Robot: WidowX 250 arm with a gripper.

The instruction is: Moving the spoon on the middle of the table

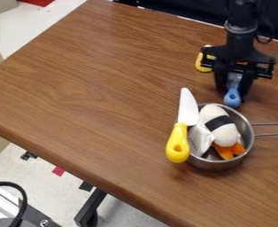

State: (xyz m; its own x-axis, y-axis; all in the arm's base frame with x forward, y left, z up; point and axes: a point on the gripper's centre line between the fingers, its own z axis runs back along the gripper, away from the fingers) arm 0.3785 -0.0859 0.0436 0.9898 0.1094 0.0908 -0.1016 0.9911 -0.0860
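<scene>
Leftmost on the wooden table, a yellow-handled knife slants across the left rim of the metal pot, blade away from the camera. The pot stands just in front of the spoon, holding a white packet, a black-banded white toy and an orange piece. Behind it, a yellow object sits left of the gripper. Under that claw — whether open or gripping, one cannot tell — is the spoon, its long axis running front to back, blue handle towards the pot.
</scene>
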